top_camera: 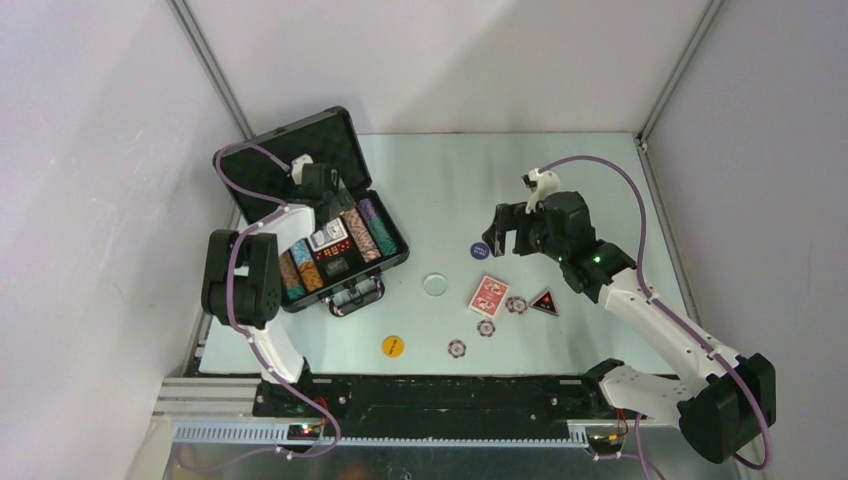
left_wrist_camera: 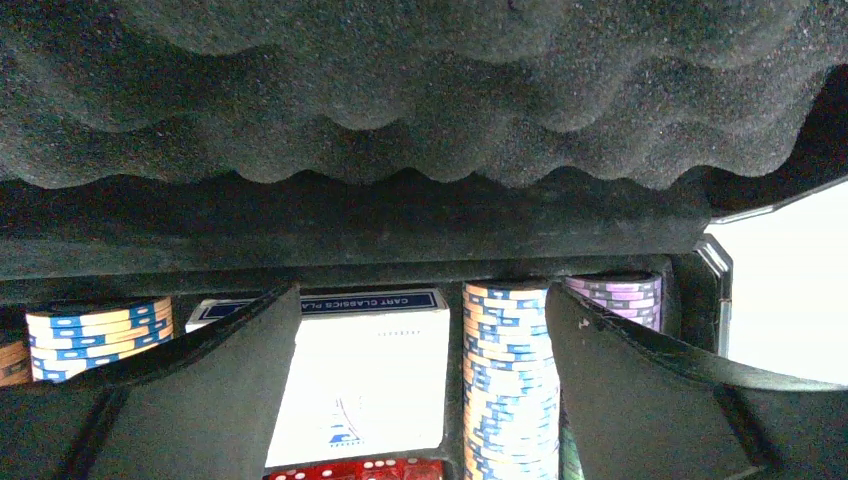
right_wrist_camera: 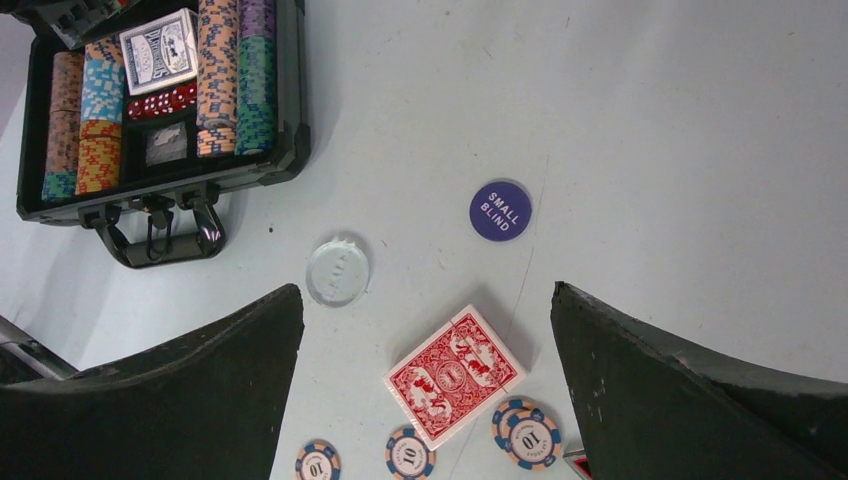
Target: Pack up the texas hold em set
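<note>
1. My left gripper (left_wrist_camera: 420, 300) hangs inside the open briefcase (top_camera: 300, 140), just in front of its raised, foam-lined lid. The fingers stand wide apart and hold nothing.
2. Between those fingers I see the blue card deck (left_wrist_camera: 365, 385) lying in its slot, with red dice (left_wrist_camera: 350, 470) just below it and a row of striped chips (left_wrist_camera: 510, 380) on its right.
3. More chip rows fill the compartments on either side of the deck. The case sits at the far left of the counter (top_camera: 560, 180) with its handle towards the arm bases.
4. My right gripper (right_wrist_camera: 425, 290) hovers above the counter, well right of the case. Its fingers are spread wide, with nothing between them.
5. Below it lies the red card deck (right_wrist_camera: 455, 373), flat and turned at an angle.
6. The blue disc (right_wrist_camera: 500, 210), marked SMALL BLIND, lies beyond the red deck, apart from it.
7. The clear disc (right_wrist_camera: 337, 270) lies between the case handle and the red deck.
8. Four loose chips (top_camera: 486, 327) lie near the red deck, on its near side; one of them is just beside it.
9. A small red and black triangular piece (top_camera: 544, 302) lies right of those chips.
10. The yellow disc (top_camera: 393, 346) lies alone near the front edge, below the case.
</note>
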You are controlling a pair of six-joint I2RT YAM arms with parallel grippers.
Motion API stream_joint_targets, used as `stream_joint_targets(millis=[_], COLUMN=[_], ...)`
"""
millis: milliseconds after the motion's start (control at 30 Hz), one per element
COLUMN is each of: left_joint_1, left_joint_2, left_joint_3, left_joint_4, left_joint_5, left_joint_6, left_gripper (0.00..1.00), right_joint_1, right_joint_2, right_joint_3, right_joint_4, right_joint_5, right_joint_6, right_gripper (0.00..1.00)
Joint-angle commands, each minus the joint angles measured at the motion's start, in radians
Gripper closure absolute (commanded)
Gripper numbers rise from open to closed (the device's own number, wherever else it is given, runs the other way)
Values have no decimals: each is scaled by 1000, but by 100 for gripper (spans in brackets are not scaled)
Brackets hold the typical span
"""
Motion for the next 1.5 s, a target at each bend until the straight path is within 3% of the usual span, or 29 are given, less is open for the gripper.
stream_joint_targets(millis=[0, 67, 200, 700, 1033, 1467], left_joint_1=[5, 4, -4, -55, -66, -82], left_joint_2=[14, -2, -28, -77, -123, -472], left_joint_3=[12, -15, -69, -138, -167, -143], left_joint_4=[-3, 11, 40, 24, 27, -27], left_joint_5=[12, 2, -4, -103, -105, -152], left_joint_6=[-92, -111, -121, -187, -140, -16], left_gripper=[9, 14, 15, 3, 1, 0], right_joint_1=[6, 8, 10, 15, 15, 12], right_joint_2=[-1, 0, 3, -8, -3, 0], right_joint_3=[1, 2, 1, 2, 2, 4], right_joint_4=[11, 7, 2, -4, 0, -56], right_joint_5=[-19, -19, -22, -28, -39, 37], right_joint_6=[-27, -33, -36, -41, -44, 29], right_gripper=[3, 3, 3, 3, 3, 1])
